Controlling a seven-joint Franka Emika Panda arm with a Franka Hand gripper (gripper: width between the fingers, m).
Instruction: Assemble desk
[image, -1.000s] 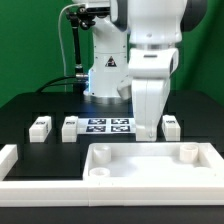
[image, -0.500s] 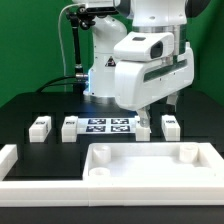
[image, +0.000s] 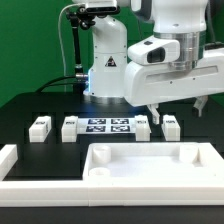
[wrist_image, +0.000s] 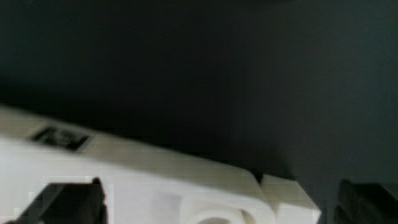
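The white desk top (image: 150, 166), a wide tray with a raised rim, lies at the front of the black table, with a round socket (image: 98, 172) in its near left corner. Four small white tagged legs lie in a row behind it: two on the exterior view's left (image: 39, 127) (image: 70, 127) and two on the right (image: 143, 124) (image: 171, 126). My gripper (image: 177, 108) hangs open and empty above the desk top's back rim. In the wrist view the desk top (wrist_image: 160, 170) fills the space between my dark fingers (wrist_image: 63, 203).
The marker board (image: 107, 126) lies between the two pairs of legs. A long white border rail (image: 12, 158) runs along the front and left of the table. The robot base (image: 105, 65) stands behind the board.
The hand has swung toward the exterior view's right, turning so its body now lies sideways. No part has moved.
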